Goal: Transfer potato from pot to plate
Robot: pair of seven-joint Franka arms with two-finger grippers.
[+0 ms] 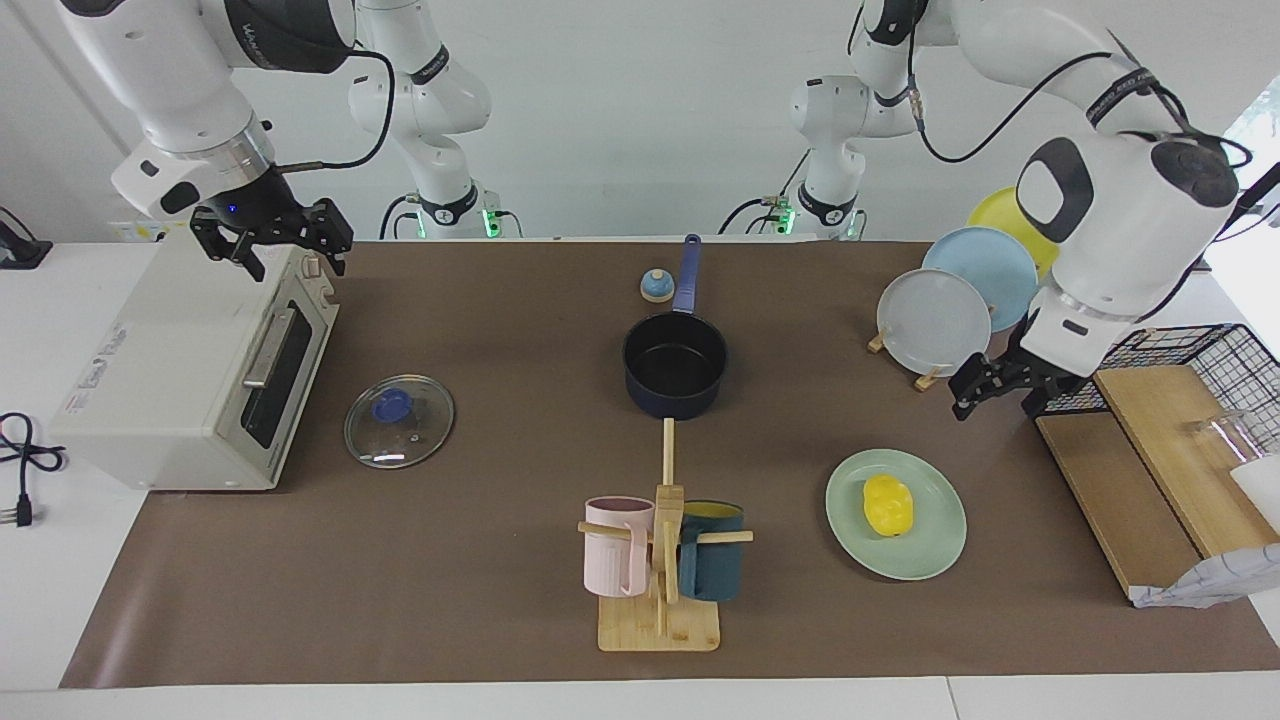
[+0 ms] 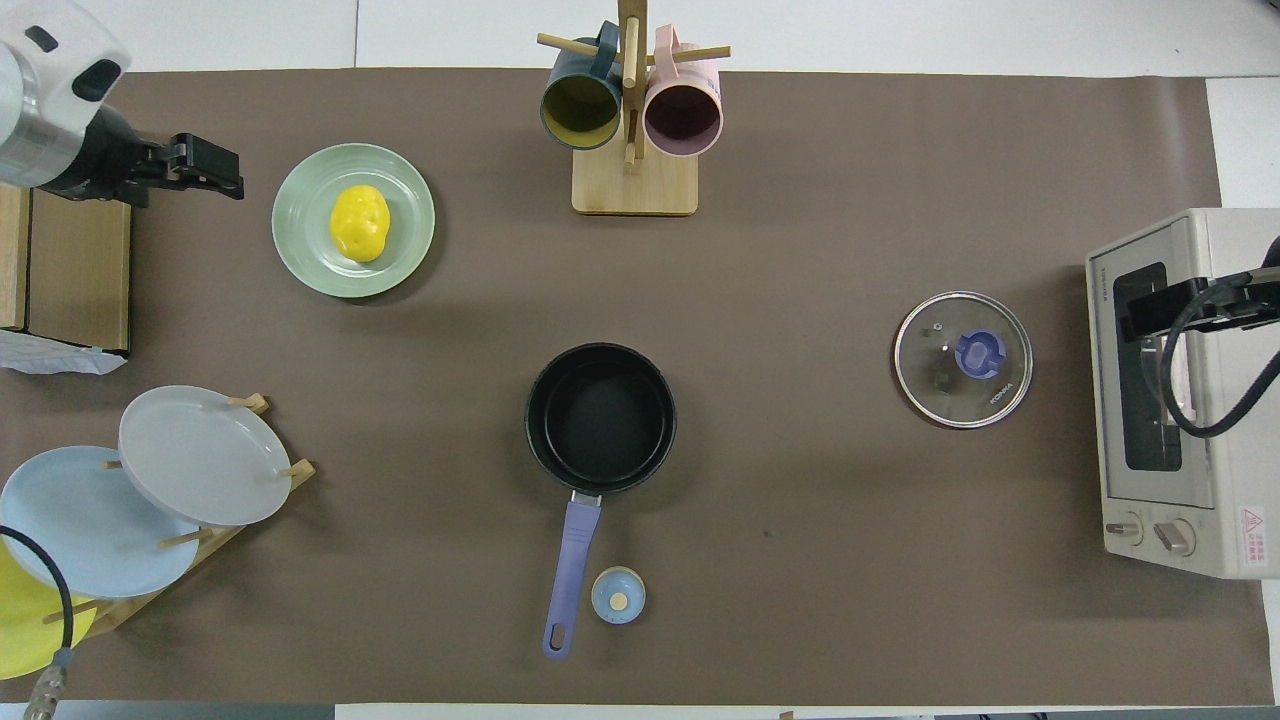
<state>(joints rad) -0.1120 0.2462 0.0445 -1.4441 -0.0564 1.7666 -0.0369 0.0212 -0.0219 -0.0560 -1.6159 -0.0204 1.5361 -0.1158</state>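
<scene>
From where I stand facing the robots, the right pincer (image 1: 270, 240) hangs over the top front corner of the toaster oven (image 1: 190, 370), its two fingers spread apart with nothing between them; that arm looks to be waiting. Next along, the glass lid (image 1: 399, 421) with its blue knob lies flat on the desk (image 1: 500, 560), off the pot. At the middle stands the pot (image 1: 675, 365), its black inside bare, handle pointing toward the robots, a small blue bell (image 1: 656, 286) just beside the handle. Nearer to me is the mug rack (image 1: 660, 590), carrying a pink mug (image 1: 618, 545) and a dark teal mug (image 1: 712, 565); both hang tipped on their pegs and seem to hold nothing. Then the mint-green plate (image 1: 905, 540), and on it, near its middle, the potato (image 1: 888, 505): so the transfer looks done. I would judge the potato light, stiff and a little slick, a lumpy toy best pinched across its narrow waist from above, unlikely to break if dropped. Last, the left pincer (image 1: 1000, 385) hovers empty above the desk between the plate and the dish rack (image 1: 905, 350); its fingers are parted.
</scene>
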